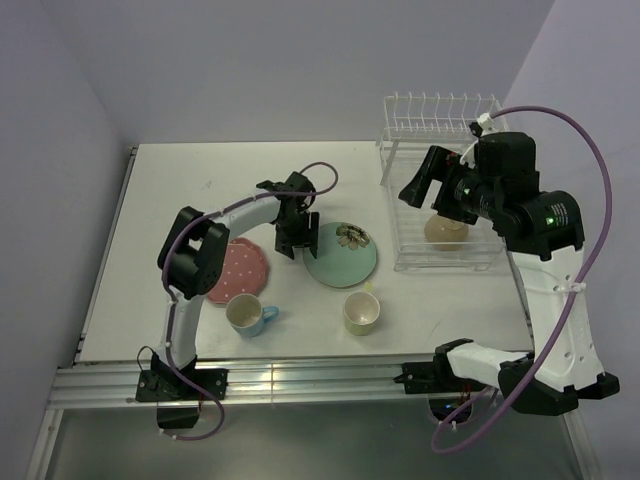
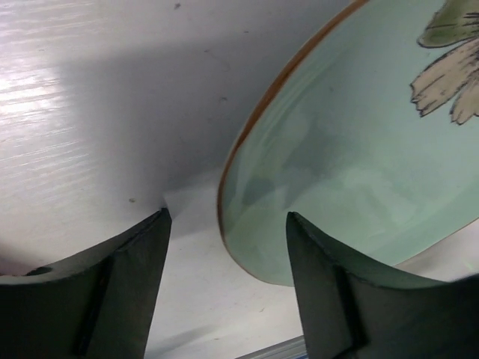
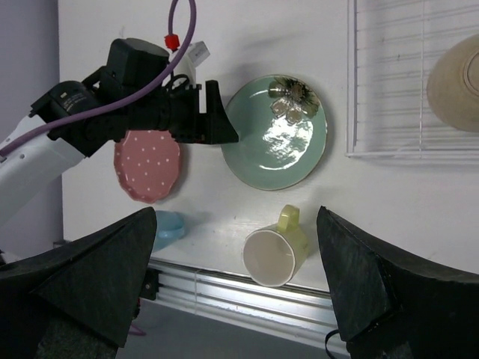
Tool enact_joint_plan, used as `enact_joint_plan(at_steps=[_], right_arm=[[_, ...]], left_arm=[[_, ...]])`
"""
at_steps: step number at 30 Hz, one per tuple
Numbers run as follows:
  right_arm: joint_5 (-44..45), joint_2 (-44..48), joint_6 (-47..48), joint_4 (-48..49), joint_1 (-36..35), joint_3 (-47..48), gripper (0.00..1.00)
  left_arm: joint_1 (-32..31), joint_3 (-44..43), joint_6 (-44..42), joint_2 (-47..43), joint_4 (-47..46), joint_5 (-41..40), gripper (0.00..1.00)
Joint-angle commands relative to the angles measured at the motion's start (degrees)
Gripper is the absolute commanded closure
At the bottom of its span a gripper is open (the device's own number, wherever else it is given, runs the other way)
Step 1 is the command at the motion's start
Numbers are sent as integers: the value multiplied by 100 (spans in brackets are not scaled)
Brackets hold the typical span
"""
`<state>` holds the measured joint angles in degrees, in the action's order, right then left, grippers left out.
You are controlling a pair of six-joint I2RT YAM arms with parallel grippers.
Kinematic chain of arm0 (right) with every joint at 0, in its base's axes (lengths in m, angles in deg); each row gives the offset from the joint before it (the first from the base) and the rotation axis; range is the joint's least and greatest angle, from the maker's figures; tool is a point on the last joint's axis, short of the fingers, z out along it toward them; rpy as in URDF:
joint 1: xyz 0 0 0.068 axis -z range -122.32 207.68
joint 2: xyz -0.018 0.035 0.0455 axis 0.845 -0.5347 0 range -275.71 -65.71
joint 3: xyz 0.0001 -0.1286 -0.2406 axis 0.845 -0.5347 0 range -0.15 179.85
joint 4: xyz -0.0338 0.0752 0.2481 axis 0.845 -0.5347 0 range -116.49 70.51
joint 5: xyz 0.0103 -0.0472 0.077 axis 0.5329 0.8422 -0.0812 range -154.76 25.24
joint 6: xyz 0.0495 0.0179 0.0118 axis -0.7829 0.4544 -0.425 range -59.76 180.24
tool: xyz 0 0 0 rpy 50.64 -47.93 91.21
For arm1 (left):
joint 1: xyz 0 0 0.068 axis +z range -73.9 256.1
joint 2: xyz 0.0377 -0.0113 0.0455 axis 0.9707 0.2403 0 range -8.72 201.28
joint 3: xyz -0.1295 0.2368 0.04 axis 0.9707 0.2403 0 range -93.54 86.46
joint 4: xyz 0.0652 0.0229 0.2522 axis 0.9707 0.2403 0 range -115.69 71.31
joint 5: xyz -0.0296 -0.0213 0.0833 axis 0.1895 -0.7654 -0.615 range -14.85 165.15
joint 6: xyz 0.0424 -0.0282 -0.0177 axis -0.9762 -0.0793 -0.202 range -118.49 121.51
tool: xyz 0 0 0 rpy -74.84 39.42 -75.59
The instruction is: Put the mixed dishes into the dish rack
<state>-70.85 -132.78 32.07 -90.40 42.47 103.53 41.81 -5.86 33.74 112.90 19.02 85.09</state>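
The mint-green flowered plate (image 1: 342, 256) lies flat on the table. My left gripper (image 1: 297, 243) is open, low at the plate's left rim. In the left wrist view the gripper (image 2: 226, 217) straddles the brown rim of the plate (image 2: 359, 164), one finger over the plate and one over bare table. The pink dotted plate (image 1: 238, 268), blue mug (image 1: 248, 314) and yellow-green mug (image 1: 362, 313) stand near the front. The cream bowl (image 1: 446, 232) sits in the lower basket of the white dish rack (image 1: 440, 103). My right gripper (image 1: 413, 192) is open and empty, raised beside the rack's left side.
The right wrist view looks down on the green plate (image 3: 277, 138), pink plate (image 3: 147, 164), yellow-green mug (image 3: 275, 250), blue mug (image 3: 168, 226), bowl (image 3: 456, 75), rack basket (image 3: 389, 82) and the left arm (image 3: 150, 112). An aluminium rail (image 1: 300, 380) edges the table's front.
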Motion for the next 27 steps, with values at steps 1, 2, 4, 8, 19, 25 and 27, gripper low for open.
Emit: enact_joint_plan(at_steps=[1,2,4,8,19,25,27], right_arm=[[-68,203,179,-1,96,-58,5],[-59,212,214,-1,114,-50,5],[-68,220,232,-19,158,-23,5],[-112,220,267,-10,210,3,5],[-437,352,294,227,237,-647,5],[-920,317,329,517,237,-1068,6],[-1069,317,355,596,237,-1183,6]], left_arm=[[-157,-147,152,221,-260,123,32],[-184,-164,196,248,-278,123,34],[-280,-217,240,335,-296,62,39],[-421,-208,328,432,-331,-79,46],[-413,398,407,143,-410,-448,100],[-299,635,416,-630,-287,-773,100],[-193,767,416,-1059,-279,-826,100]])
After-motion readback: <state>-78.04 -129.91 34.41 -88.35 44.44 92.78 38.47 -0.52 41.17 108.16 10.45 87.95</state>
